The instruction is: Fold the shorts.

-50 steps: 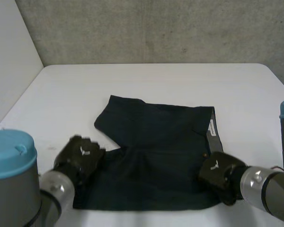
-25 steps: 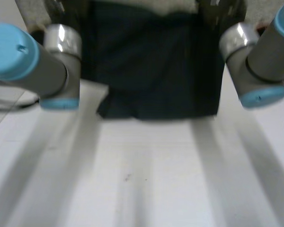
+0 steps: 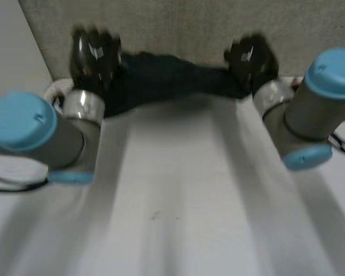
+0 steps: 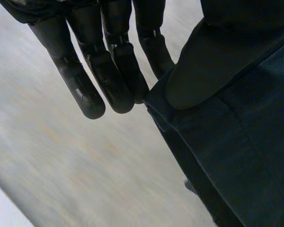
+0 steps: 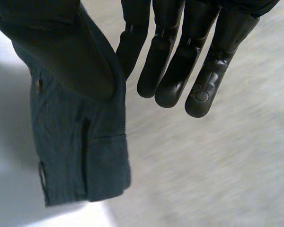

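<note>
The dark navy shorts point(image 3: 172, 77) are stretched between my two raised hands over the far side of the white table point(image 3: 172, 201). My left hand point(image 3: 95, 53) grips their left end and my right hand point(image 3: 250, 56) their right end. Seen from the left wrist, the left hand point(image 4: 109, 80) has straight fingers, and its thumb point(image 4: 203, 66) pinches an edge of the shorts point(image 4: 236, 151) against them. From the right wrist, the right hand point(image 5: 180, 71) likewise pinches the shorts' waistband edge point(image 5: 80, 156) under its thumb point(image 5: 71, 52).
A grey concrete wall point(image 3: 190, 26) rises behind the table's far edge. My two forearms, with light-blue caps point(image 3: 20, 121) point(image 3: 333, 72), reach forward along both sides of the table.
A second ago the shorts lay flat on the table with my hands at their near corners. Both hands have since lifted them and carried them up and toward the far edge.
</note>
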Controlling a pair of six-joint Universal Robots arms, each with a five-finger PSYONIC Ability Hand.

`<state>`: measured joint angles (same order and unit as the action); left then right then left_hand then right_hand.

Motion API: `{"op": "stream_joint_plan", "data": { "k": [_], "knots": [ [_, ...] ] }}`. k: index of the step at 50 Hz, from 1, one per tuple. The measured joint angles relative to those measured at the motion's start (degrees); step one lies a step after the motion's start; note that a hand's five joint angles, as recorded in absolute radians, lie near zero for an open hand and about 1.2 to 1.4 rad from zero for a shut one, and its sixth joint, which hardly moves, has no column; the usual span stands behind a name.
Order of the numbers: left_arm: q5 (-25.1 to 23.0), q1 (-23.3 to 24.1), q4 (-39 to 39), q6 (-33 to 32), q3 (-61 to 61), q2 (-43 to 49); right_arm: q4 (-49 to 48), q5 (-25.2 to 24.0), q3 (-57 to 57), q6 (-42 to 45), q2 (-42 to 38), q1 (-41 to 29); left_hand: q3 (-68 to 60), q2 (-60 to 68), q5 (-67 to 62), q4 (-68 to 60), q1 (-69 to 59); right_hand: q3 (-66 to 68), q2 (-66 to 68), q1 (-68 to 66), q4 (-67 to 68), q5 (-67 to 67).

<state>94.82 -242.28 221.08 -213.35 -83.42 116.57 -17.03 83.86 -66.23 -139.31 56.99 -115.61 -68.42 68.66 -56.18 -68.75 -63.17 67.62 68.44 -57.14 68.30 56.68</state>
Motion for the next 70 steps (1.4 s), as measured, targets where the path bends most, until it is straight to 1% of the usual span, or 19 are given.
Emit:
{"op": "stream_joint_plan", "data": {
  "k": [6,11,16,24,32,33,34,35,38,41,43,46,50,51,54,55,58,65,70],
  "knots": [
    [1.89,0.7,-10.02,1.78,-7.12,3.76,8.08,-1.69,-7.42,0.17,-4.57,0.13,0.0,0.04,0.0,-0.16,-0.26,0.0,0.0,0.0,0.0,0.01],
    [3.87,1.79,-17.68,2.29,-11.18,3.44,12.38,-2.35,-12.88,0.3,-4.82,0.56,0.0,0.05,0.0,-0.17,-0.27,0.0,0.0,0.0,0.0,0.0],
    [4.58,2.94,-23.53,2.33,-13.93,0.42,13.33,-3.25,-18.46,0.12,-0.63,1.22,0.0,0.05,-0.79,-0.18,-0.63,0.0,0.0,0.0,0.0,0.01],
    [5.14,4.27,-30.77,2.23,-17.7,-5.23,15.96,-6.72,-27.2,-0.07,7.57,3.76,0.0,0.05,-0.79,-0.18,-0.63,0.0,0.0,0.0,0.0,0.01],
    [6.19,6.72,-41.44,1.92,-21.54,-10.23,29.25,-8.0,-31.53,1.88,12.14,4.28,0.0,0.05,-0.79,-0.18,-0.63,0.0,0.0,0.0,0.0,0.01],
    [6.22,7.21,-43.32,1.92,-22.12,-10.85,32.95,-8.11,-32.31,2.89,13.13,4.31,0.0,0.05,-0.79,-0.18,-0.63,0.0,0.0,0.0,0.0,0.01],
    [6.23,7.41,-44.04,1.92,-22.35,-11.08,33.89,-8.12,-32.5,3.2,13.4,4.32,0.0,0.05,-0.79,-0.18,-0.63,0.0,0.0,0.0,0.0,0.01],
    [6.2,8.37,-47.59,1.92,-23.48,-12.25,38.57,-8.18,-33.63,5.03,14.83,4.36,0.0,0.05,-0.79,-0.18,-0.63,0.0,0.31,0.0,0.0,0.01],
    [6.12,9.76,-50.91,2.05,-24.98,-14.01,42.42,-8.11,-35.27,7.55,16.61,4.38,0.0,0.05,-0.79,-0.18,-0.63,0.0,0.35,0.0,0.0,0.0],
    [6.11,10.85,-51.74,2.2,-25.9,-15.93,44.01,-8.01,-37.07,9.5,18.08,4.37,0.02,-0.07,-0.79,-0.08,-0.63,0.0,0.39,0.0,0.0,0.01],
    [6.13,11.19,-51.08,2.27,-26.12,-17.38,43.92,-8.02,-37.98,10.13,18.63,4.4,5.42,-5.49,3.32,4.85,2.83,0.0,0.5,0.0,0.0,0.0],
    [6.19,10.97,-48.72,2.32,-26.15,-19.68,42.77,-8.24,-39.1,10.46,19.06,4.59,22.77,-23.94,20.77,23.36,19.73,0.0,0.5,0.0,0.0,0.01],
    [6.2,9.31,-45.35,2.31,-25.95,-21.86,40.75,-8.81,-40.1,10.37,19.42,5.53,36.73,-37.4,34.97,37.48,33.07,-0.1,0.39,0.16,-0.14,-0.08],
    [6.12,8.47,-44.34,2.29,-25.87,-22.45,40.15,-9.04,-40.37,10.29,19.63,5.99,37.91,-38.47,36.25,38.7,33.95,-0.1,0.39,0.16,-0.14,-0.08],
    [5.75,6.62,-42.76,2.26,-25.71,-23.43,38.75,-9.84,-40.98,9.82,20.7,7.39,38.79,-39.54,37.43,39.91,34.18,-21.79,-22.14,17.26,-21.54,-19.31],
    [5.6,6.11,-42.46,2.26,-25.67,-23.62,38.43,-10.1,-41.09,9.56,21.1,7.78,38.79,-39.59,37.43,39.96,34.19,-23.35,-23.61,19.23,-24.0,-21.8],
    [5.27,5.22,-42.05,2.29,-25.68,-23.91,37.0,-11.51,-41.43,7.3,23.33,9.68,38.8,-39.74,37.44,39.96,34.19,-35.39,-34.97,28.93,-36.28,-34.64],
    [5.12,5.45,-42.28,2.71,-26.87,-24.56,35.65,-15.7,-41.79,0.1,28.27,13.93,38.79,-39.74,37.44,39.96,34.19,-37.21,-36.91,30.1,-37.99,-36.36],
    [5.07,7.44,-42.53,4.99,-28.84,-25.99,35.7,-18.15,-42.83,-2.73,31.64,16.54,38.8,-39.74,37.44,39.96,34.19,-37.21,-36.91,30.1,-37.99,-36.36]
  ]
}}
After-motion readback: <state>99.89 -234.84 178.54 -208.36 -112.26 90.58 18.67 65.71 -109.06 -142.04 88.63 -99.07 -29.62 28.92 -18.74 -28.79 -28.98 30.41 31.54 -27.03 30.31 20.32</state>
